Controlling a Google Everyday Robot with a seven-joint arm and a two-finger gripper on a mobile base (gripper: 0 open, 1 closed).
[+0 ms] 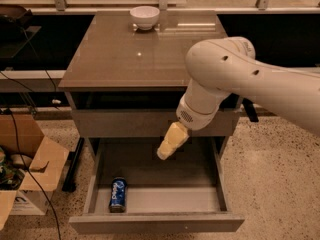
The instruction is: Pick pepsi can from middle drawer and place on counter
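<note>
The pepsi can (118,194), blue with white lettering, lies on its side at the front left of the open middle drawer (165,199). My gripper (171,142), with cream-coloured fingers pointing down and left, hangs above the drawer's middle, up and to the right of the can and apart from it. It holds nothing that I can see. The glossy grey-brown counter (135,54) tops the cabinet above.
A white bowl (144,17) stands at the counter's back edge. An open cardboard box (25,169) sits on the floor left of the cabinet, with cables nearby. My large white arm (235,79) reaches in from the right over the counter's front right corner.
</note>
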